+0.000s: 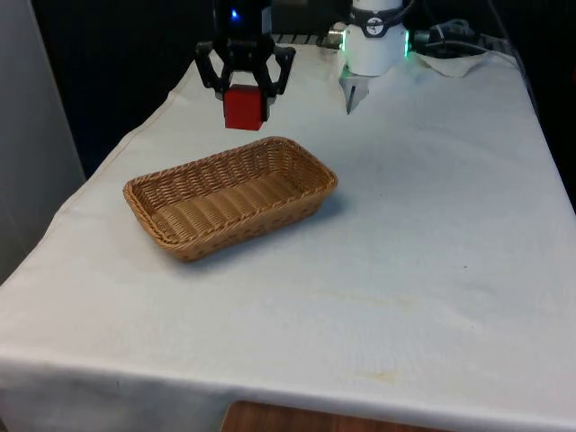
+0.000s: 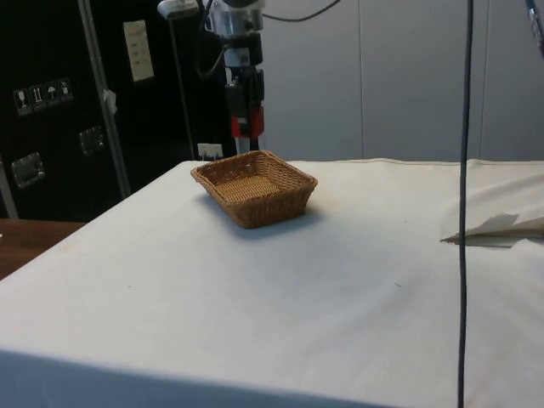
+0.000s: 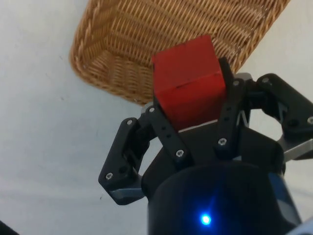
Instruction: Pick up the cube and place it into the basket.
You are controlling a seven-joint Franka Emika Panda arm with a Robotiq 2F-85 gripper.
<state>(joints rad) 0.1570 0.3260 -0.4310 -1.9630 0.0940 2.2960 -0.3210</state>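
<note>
Red and square, the cube (image 1: 243, 108) sits clamped between the fingers of the gripper (image 1: 244, 101), held in the air well above the cloth. The wicker basket (image 1: 310, 171) lies below and toward the camera in the front view, its long axis slanting across the table. The cube seems to hang just past the basket's far rim rather than over the hollow, though depth is hard to judge. Nothing stands between; crumpled paper (image 2: 497, 226) lies well apart.

The basket (image 1: 230, 195) is woven wicker with a coarse, ribbed surface. The cube (image 1: 243, 107) has a smooth matt finish. The table cloth (image 1: 432, 234) is matt fabric, lightly creased.
</note>
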